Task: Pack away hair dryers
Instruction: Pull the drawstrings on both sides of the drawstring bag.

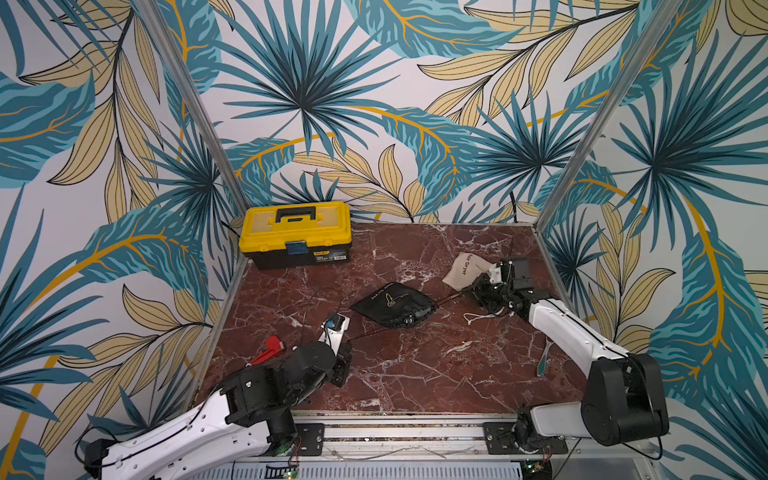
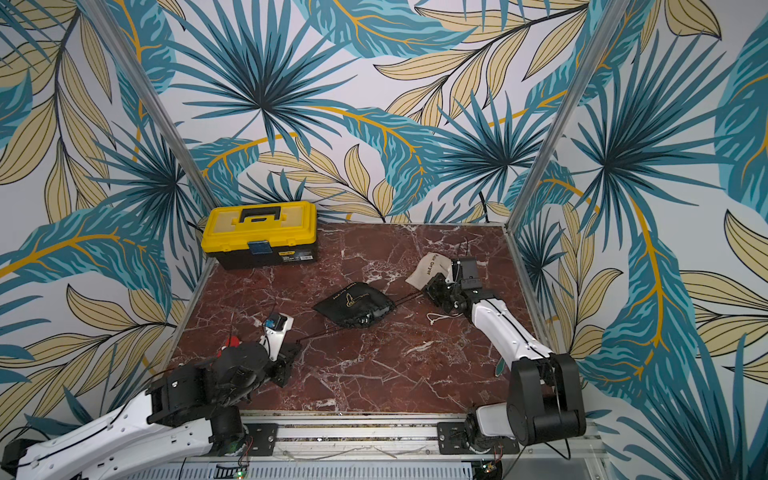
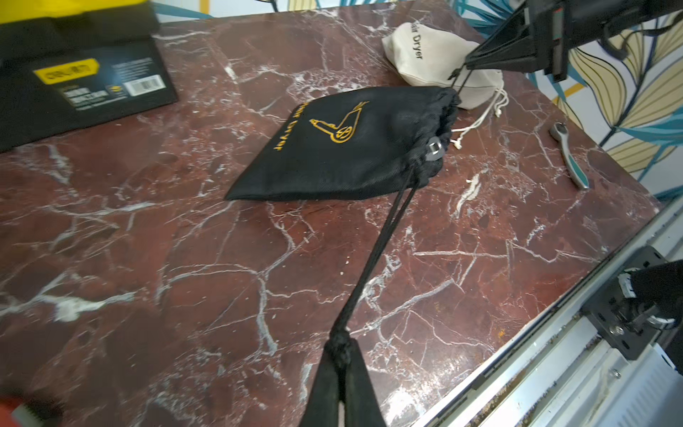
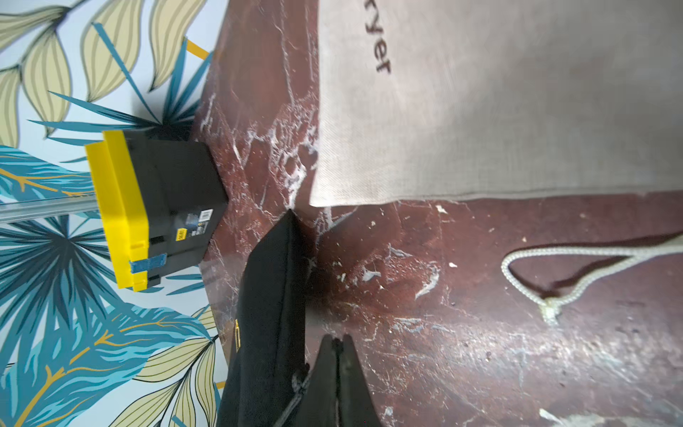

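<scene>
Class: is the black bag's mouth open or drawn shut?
Shut: the mouth of the black bag is bunched tight, its cords pulled taut.

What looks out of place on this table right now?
Two hand tools look stray: a silver ratchet wrench with a teal handle lies near the right edge of the dark red marble table, and a red tool sits near its left edge, both outside the closed yellow-lidded toolbox. Neither fits a hair-dryer packing job.
</scene>
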Robot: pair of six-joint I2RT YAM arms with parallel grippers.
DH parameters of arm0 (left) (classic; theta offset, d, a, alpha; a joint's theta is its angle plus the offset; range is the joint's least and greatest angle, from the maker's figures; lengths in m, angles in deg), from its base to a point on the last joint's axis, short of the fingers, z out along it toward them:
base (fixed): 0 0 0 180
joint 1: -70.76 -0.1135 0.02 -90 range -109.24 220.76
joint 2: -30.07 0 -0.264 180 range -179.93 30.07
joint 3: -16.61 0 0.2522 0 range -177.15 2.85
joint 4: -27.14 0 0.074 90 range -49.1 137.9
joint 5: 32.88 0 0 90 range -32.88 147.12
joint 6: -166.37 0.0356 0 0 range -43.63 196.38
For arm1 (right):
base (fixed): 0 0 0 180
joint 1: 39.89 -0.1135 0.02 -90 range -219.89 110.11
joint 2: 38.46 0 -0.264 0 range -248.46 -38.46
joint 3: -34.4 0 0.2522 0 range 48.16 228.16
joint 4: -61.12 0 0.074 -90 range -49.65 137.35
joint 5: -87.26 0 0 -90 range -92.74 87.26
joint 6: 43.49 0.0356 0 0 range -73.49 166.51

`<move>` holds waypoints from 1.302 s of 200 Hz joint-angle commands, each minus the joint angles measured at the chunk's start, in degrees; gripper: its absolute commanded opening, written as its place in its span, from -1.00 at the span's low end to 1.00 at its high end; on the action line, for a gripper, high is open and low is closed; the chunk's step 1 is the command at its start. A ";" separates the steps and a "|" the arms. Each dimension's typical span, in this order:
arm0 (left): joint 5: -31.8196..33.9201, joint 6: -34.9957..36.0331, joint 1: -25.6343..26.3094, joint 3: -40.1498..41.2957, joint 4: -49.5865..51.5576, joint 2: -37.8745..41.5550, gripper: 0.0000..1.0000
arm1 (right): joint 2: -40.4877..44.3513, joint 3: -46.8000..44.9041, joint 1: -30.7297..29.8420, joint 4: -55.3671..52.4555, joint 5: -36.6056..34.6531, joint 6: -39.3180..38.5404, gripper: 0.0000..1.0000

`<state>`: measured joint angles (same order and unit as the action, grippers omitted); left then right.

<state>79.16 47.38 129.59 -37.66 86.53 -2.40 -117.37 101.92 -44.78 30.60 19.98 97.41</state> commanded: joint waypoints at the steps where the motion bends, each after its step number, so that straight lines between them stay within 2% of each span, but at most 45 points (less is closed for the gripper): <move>1: 7.34 0.36 -2.95 -5.47 7.98 2.37 -1.00 | 1.51 4.23 3.46 -4.55 -2.34 -3.31 -1.00; 68: 13.52 4.26 -8.34 -12.01 12.63 3.12 -1.00 | 2.54 10.37 11.13 -9.93 -1.01 -7.14 -1.00; 118: 12.73 5.46 -12.59 -12.72 13.08 3.22 -1.00 | 2.94 10.99 16.66 -11.24 0.16 -8.86 -1.00; 164: 11.91 7.30 -16.85 -14.79 13.22 1.99 -1.00 | 2.36 13.36 19.13 -12.16 0.82 -9.49 -1.00; 209: 7.88 9.34 -21.41 -15.55 11.25 0.01 -1.00 | 1.11 14.80 20.42 -11.37 3.18 -8.70 -1.00; 233: 3.90 12.39 -23.88 -16.86 5.24 -4.45 -1.00 | -0.74 16.02 20.06 -7.39 5.69 -5.21 -1.00; 247: 0.78 14.84 -26.73 -19.22 1.71 -9.09 -1.00 | -2.47 19.26 19.40 -7.85 5.20 -5.35 -1.00; 260: -3.11 16.70 -31.97 -22.14 -0.45 -12.97 -1.00 | -4.24 22.55 19.33 -8.47 4.62 -5.02 -1.00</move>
<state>75.10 59.97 105.26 -53.40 90.29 -10.99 -118.75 118.88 -27.86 15.72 32.92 91.15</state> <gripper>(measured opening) 0.053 0.047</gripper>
